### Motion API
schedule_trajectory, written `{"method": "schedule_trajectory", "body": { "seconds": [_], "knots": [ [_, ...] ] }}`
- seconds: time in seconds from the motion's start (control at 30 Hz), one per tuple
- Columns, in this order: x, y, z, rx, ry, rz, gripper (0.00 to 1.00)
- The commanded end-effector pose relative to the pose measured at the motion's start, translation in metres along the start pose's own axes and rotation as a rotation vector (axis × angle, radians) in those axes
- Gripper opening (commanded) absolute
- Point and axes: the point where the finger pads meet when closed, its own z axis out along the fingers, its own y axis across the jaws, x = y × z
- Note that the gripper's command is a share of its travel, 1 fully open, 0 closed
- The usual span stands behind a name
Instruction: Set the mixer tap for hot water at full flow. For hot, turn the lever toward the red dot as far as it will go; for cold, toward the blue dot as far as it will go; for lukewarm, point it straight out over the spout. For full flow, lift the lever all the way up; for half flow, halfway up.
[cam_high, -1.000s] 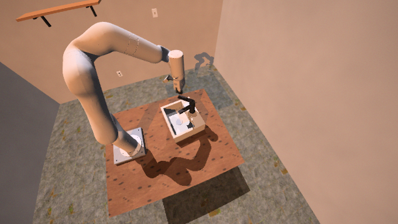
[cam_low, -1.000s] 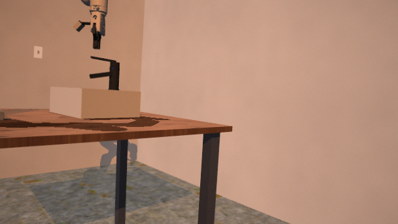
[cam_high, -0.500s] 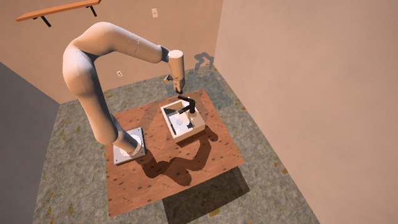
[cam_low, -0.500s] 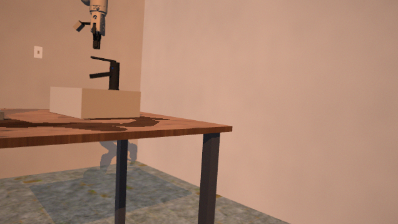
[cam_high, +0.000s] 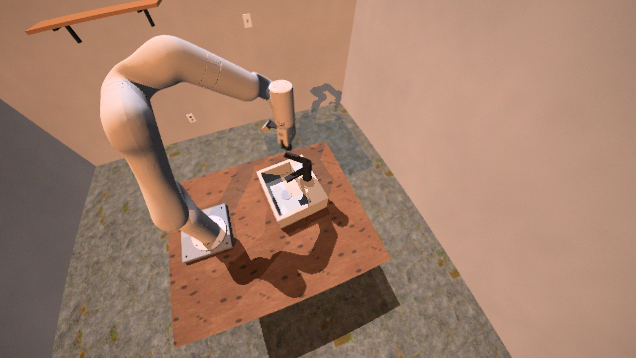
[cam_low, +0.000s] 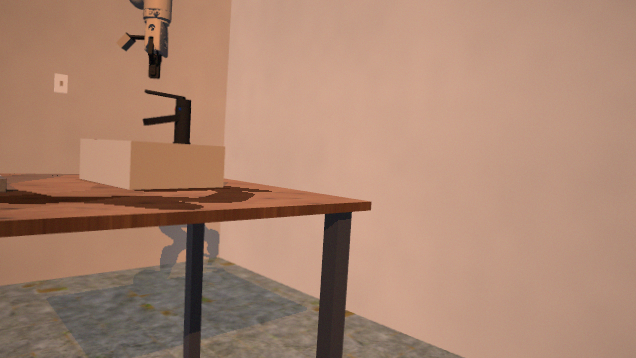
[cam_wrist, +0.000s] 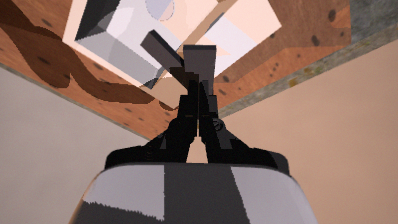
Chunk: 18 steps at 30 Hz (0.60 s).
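Observation:
A black mixer tap (cam_high: 306, 173) (cam_low: 182, 121) stands at the back of a beige basin (cam_high: 306, 211) (cam_low: 150, 165) (cam_wrist: 250, 22). Its lever (cam_high: 295, 158) (cam_low: 162, 94) (cam_wrist: 199, 56) lies low, nearly level, and points out over the basin, swung well to one side of the spout (cam_high: 292, 177) (cam_low: 159, 120) (cam_wrist: 159, 46). No blue dot shows on the tap body in the exterior view; no red dot is visible. My gripper (cam_high: 286, 146) (cam_low: 154, 74) (cam_wrist: 198, 92) is shut with nothing between its fingers. It hangs a short way above the lever's free end without touching it.
The basin sits on a wooden table (cam_high: 280, 280) (cam_low: 250, 200) with the arm's base plate (cam_high: 192, 250) at the left. A wall (cam_high: 475, 150) stands close behind the tap side. A shelf (cam_high: 90, 15) hangs high on the far wall.

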Motion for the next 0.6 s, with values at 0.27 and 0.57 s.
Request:
{"method": "schedule_trajectory", "body": {
  "seconds": [0.27, 0.57],
  "knots": [
    [-0.0004, 0.0005, -0.0018, -0.002, -0.001, 0.12, 0.0],
    [-0.0004, 0.0004, -0.0038, -0.002, -0.001, 0.4, 0.0]
  ]
}}
